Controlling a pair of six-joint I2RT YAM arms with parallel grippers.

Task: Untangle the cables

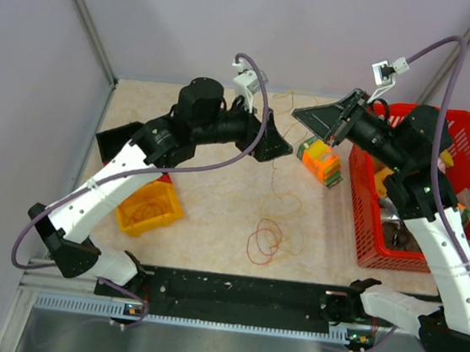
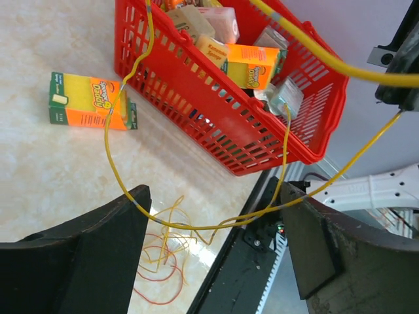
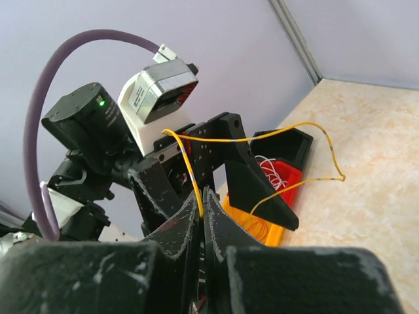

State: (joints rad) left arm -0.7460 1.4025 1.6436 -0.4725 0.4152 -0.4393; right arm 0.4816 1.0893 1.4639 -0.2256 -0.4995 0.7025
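A thin yellow cable (image 3: 190, 171) is pinched in my right gripper (image 3: 204, 196), which is shut and held above the table (image 1: 306, 114). The same yellow cable (image 2: 216, 226) drapes across the gap of my left gripper (image 2: 213, 196), which is open; the cable touches both fingertips. My left gripper (image 1: 279, 145) hovers just left of the right one. The cable hangs down (image 1: 278, 185) to a small tangle of red and yellow loops (image 1: 265, 239) on the table, which also shows in the left wrist view (image 2: 160, 265).
A red basket (image 1: 358, 215) of packages stands at the right. An orange-and-yellow sponge pack (image 1: 321, 162) lies beside it. At the left are a yellow bin (image 1: 148, 209) holding orange cable, a red bin with white cable (image 3: 283, 175) and a black bin (image 1: 116, 141).
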